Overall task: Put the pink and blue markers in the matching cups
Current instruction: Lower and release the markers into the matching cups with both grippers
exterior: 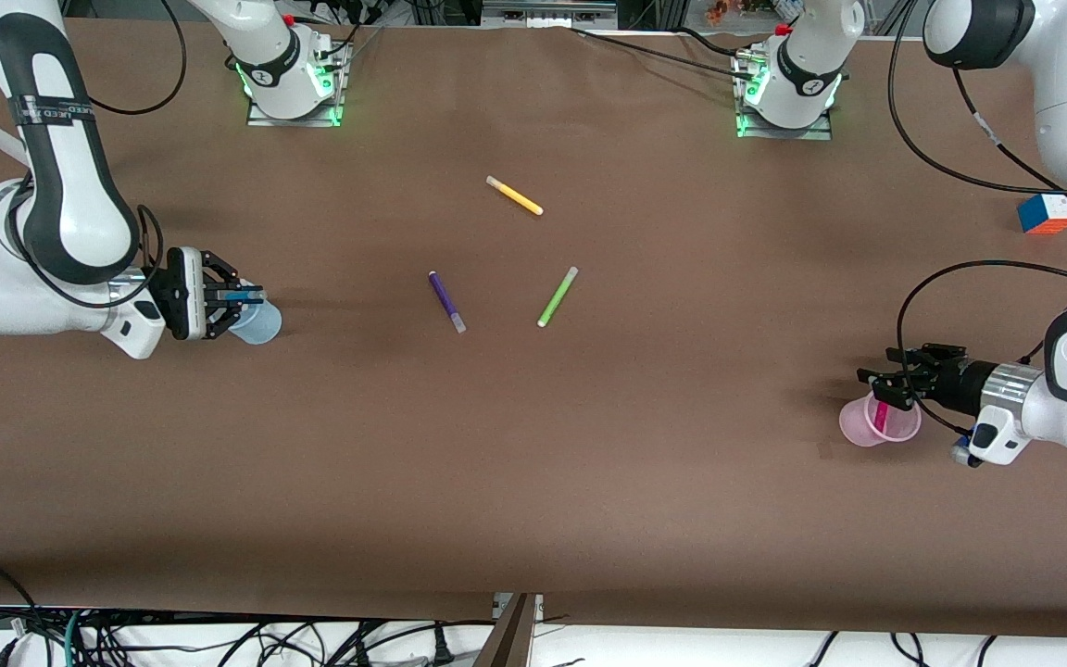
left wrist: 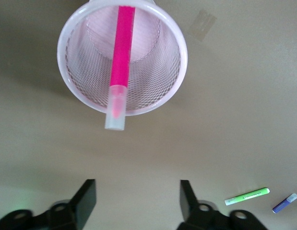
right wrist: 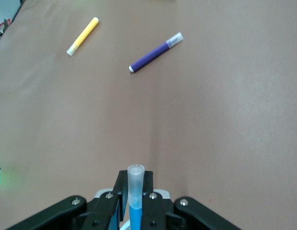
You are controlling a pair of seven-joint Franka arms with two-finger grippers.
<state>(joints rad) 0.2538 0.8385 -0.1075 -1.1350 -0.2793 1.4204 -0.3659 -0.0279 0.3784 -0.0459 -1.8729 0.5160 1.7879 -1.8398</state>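
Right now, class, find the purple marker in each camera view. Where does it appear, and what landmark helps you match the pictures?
Front view: the purple marker lies mid-table, beside the green marker.
Left wrist view: the whole marker shows, at the frame's lower right, next to the green marker.
Right wrist view: it lies on the bare cloth, near the yellow marker.
Shared landmark: no single one; green marker links front and left wrist views, yellow marker front and right.

markers: 5 (exterior: 881, 416) | cups: 2 (exterior: 878, 421) | cube: 1 (exterior: 1048, 213) | arms: 2
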